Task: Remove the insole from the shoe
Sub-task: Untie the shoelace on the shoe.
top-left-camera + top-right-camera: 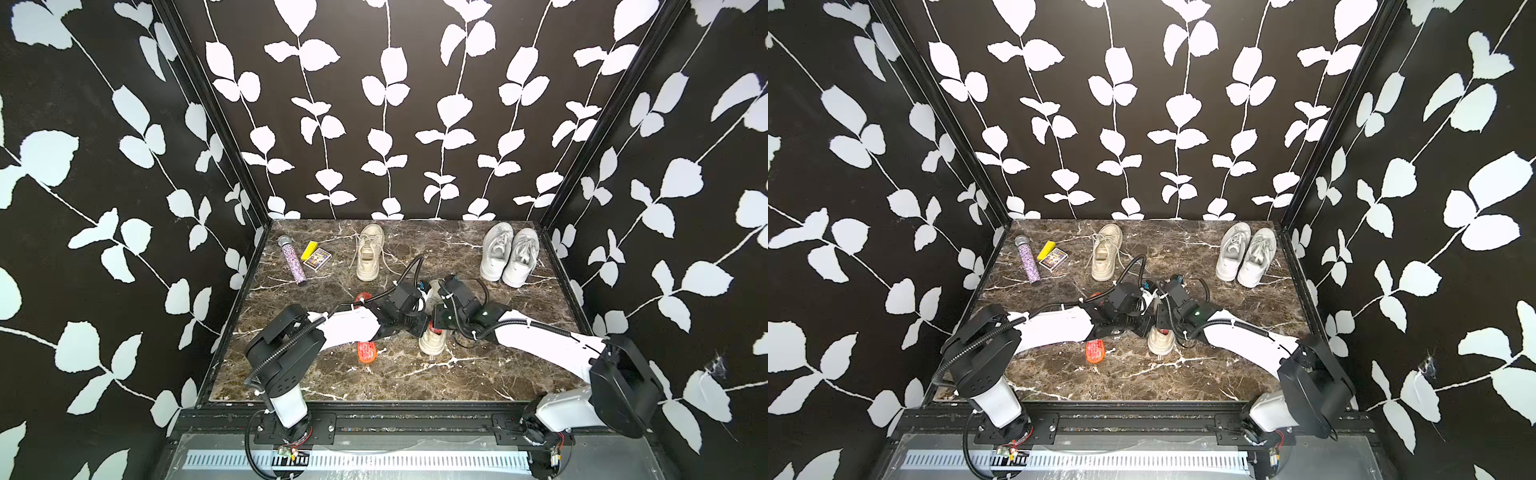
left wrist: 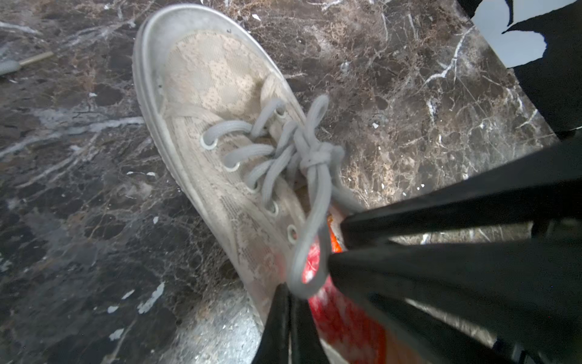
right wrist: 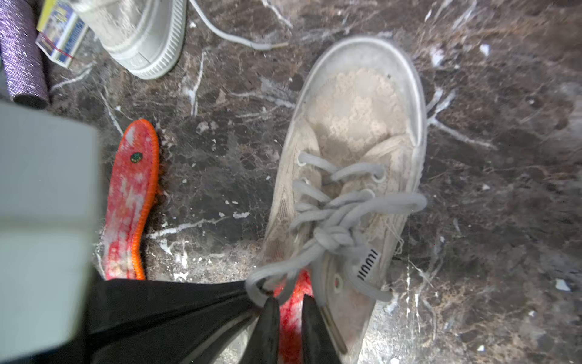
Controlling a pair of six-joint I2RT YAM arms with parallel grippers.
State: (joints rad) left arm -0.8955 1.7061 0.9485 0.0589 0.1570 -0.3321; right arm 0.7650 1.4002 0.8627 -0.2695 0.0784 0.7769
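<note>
A beige lace shoe (image 1: 432, 345) (image 2: 214, 78) (image 3: 356, 104) stands mid-table with its toe pointing away from the arms and its laces tied. A red insole (image 3: 296, 290) (image 2: 340, 315) lies inside it and shows at the heel opening. My left gripper (image 2: 288, 293) (image 1: 420, 327) is shut on the shoe's collar edge, beside the insole. From the other side my right gripper (image 3: 291, 304) (image 1: 439, 321) reaches into the heel opening. Its fingers are pinched narrowly on the insole, with red showing between them. A lace loop hangs over both grippers' tips.
A loose orange insole (image 1: 366, 352) (image 3: 132, 195) lies left of the shoe, partly under my left arm. Behind stand a second beige shoe (image 1: 369, 257), a purple microphone (image 1: 293, 259), a yellow box (image 1: 308, 249) and a card box (image 1: 317, 259). A white sneaker pair (image 1: 509, 255) sits back right.
</note>
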